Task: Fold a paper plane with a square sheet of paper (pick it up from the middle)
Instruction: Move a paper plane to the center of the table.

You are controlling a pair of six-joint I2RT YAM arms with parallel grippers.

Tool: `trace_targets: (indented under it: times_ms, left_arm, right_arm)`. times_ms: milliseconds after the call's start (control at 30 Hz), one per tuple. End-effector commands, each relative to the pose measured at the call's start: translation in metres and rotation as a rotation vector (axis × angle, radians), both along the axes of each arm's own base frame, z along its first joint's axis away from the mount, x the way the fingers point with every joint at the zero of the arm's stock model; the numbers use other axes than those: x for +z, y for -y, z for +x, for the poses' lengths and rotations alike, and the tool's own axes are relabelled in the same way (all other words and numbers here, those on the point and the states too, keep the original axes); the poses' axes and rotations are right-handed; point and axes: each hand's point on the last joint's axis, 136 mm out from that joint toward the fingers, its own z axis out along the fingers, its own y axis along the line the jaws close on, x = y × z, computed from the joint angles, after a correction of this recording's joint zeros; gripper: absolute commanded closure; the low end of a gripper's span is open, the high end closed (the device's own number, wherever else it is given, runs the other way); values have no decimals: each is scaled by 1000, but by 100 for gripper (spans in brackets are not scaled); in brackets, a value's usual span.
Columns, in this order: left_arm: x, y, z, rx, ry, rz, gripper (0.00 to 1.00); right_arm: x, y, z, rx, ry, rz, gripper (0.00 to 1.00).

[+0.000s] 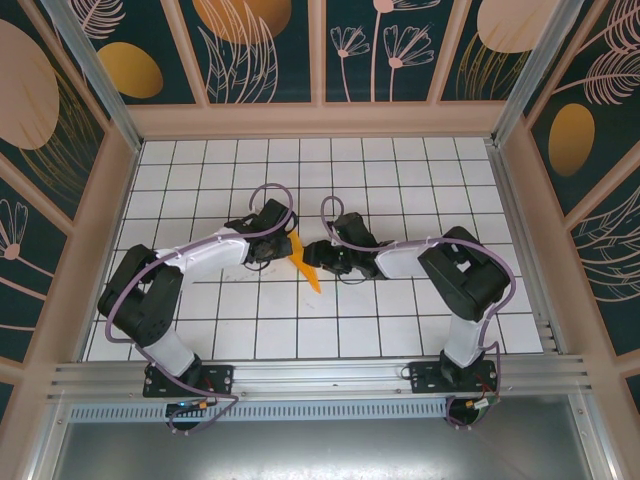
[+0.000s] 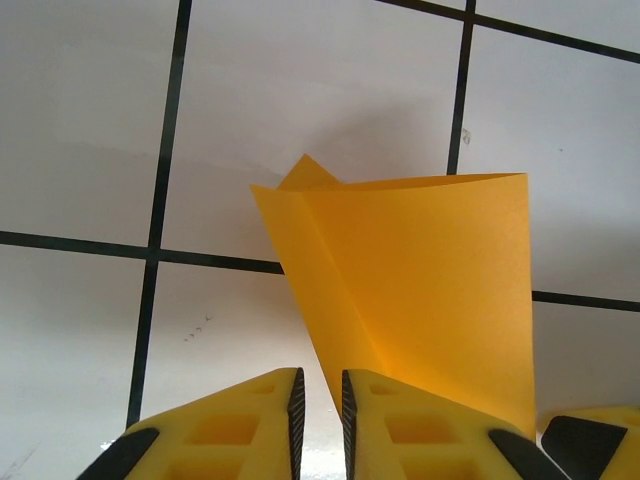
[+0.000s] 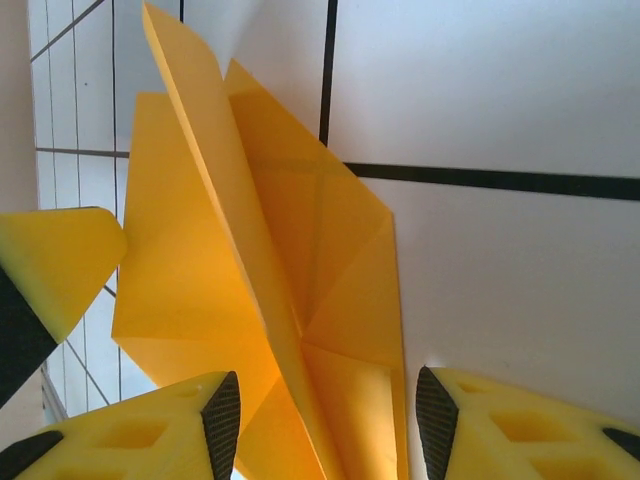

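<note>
Left pincer (image 2: 320, 405), jaws nearly together, is closing on the folded orange-yellow paper plane (image 1: 303, 262); long axis near–far; right pincer (image 3: 327, 410) gapes astride it.

folded paper plane (image 1: 305, 262) mid-table on the tiled table (image 1: 400, 170); left gripper (image 1: 283, 243) just left of it; right gripper (image 1: 322, 256) just right

Orange-yellow paper plane (image 3: 270, 300), plain and unpatterned, between yellow fingers (image 3: 500, 425) with black pads. White table (image 1: 400, 330) gridded in thin black lines (dark teal wall panels (image 1: 260, 50), orange ovals, pale leaves).
</note>
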Motion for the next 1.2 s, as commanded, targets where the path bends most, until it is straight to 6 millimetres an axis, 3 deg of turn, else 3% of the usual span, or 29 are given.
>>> trace_targets:
  times_ms: [0,267,533,733,1167]
  left_arm:
    - [-9,-6,-7,5,-21,5,82]
    - [-11,-4,-6,2,-26,2,83]
    - [-11,-4,-7,0,-27,1,83]
    - [-11,-3,-6,2,-26,-4,83]
    - [-9,-3,-7,2,-23,-10,83]
  right_arm:
    - [4,1,5,-5,34,-32,46]
    - [7,-21,-9,95,9,57,46]
    - [19,-21,-16,120,43,72,48]
    - [10,-21,-20,136,72,-15,49]
    - [-16,-27,-17,172,111,-222,71]
